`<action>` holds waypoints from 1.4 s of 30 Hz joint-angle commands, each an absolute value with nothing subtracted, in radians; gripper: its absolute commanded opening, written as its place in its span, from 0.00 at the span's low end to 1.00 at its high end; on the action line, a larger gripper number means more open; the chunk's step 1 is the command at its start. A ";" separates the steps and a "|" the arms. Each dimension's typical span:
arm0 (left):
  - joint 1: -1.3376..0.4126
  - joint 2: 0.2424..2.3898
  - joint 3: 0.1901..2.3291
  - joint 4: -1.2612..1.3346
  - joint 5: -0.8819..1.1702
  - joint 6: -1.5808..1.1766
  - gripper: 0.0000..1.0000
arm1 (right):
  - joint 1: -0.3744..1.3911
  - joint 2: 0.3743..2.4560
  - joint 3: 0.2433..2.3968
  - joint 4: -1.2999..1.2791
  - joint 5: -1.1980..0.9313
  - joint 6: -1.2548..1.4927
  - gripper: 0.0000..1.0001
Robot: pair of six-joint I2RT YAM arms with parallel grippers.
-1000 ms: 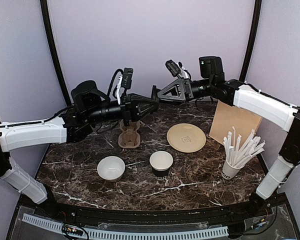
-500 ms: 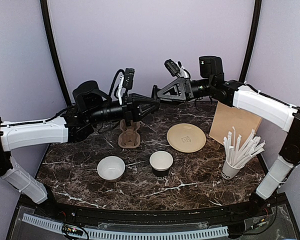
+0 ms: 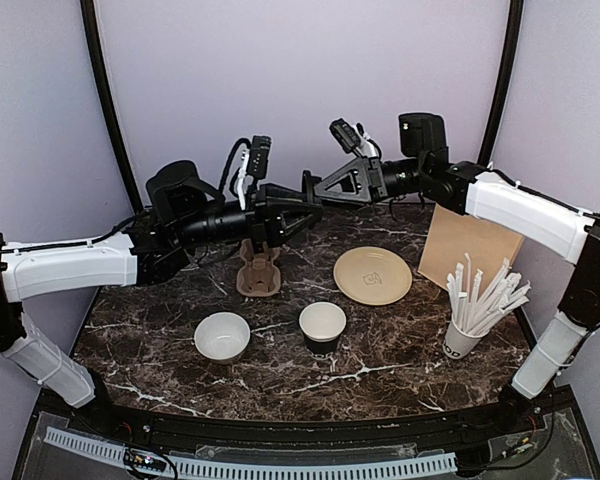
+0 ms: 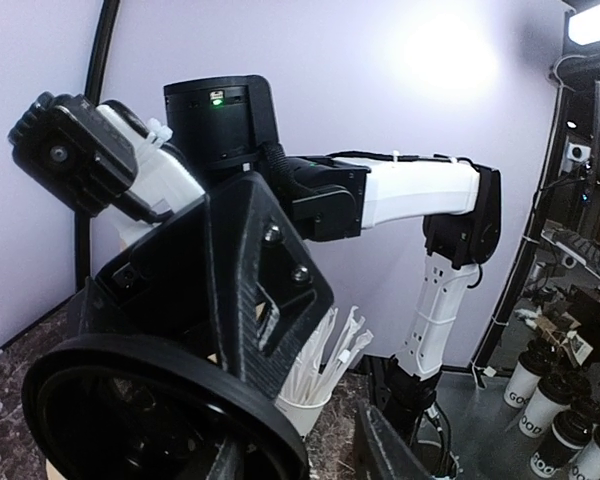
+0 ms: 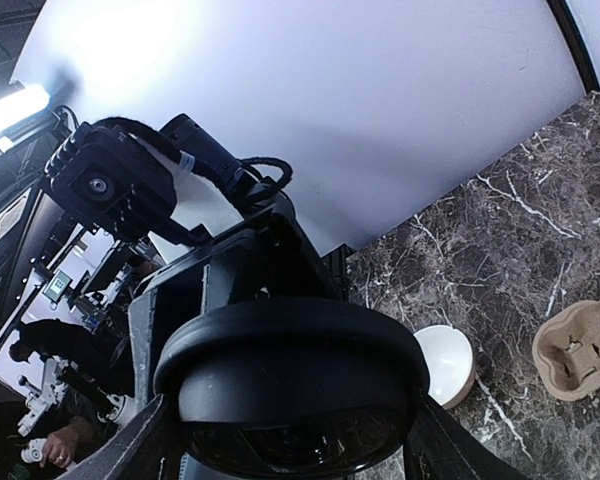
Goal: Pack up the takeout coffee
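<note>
Lilac walls close in a dark marbled counter (image 3: 390, 372). High above its back half the two arms meet tip to tip, with the black lid (image 5: 290, 385) between them. In the right wrist view the right claw (image 5: 290, 447) has a finger on each side of the lid's rim and seems to grip it, though the contact itself is hard to make out. In the left wrist view the left claw (image 4: 302, 458) has its jaws parted a little, with the lid's edge sitting loosely between them.

The open paper cup (image 3: 322, 326) stands upright near the middle of the counter, just right of a white bowl (image 3: 222, 336). Behind them lie a brown pulp cup carrier (image 3: 258, 270) and a tan round plate (image 3: 372, 275). A brown paper bag (image 3: 470, 245) leans at the right, with a white cup of straws (image 3: 465, 335) in front of it.
</note>
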State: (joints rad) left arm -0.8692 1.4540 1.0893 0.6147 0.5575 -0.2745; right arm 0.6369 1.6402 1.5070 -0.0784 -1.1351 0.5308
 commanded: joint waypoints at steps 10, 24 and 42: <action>-0.890 1.222 1.030 0.151 0.299 -0.064 0.58 | 0.649 1.654 1.639 -0.587 -0.745 -0.057 0.64; -0.738 1.180 1.031 -0.196 -0.326 0.038 0.64 | 0.757 1.817 1.919 -1.116 -0.334 -0.491 0.65; -0.644 1.088 0.887 -0.074 -0.164 0.047 0.63 | 0.904 1.917 1.870 -1.256 -0.187 -0.623 0.71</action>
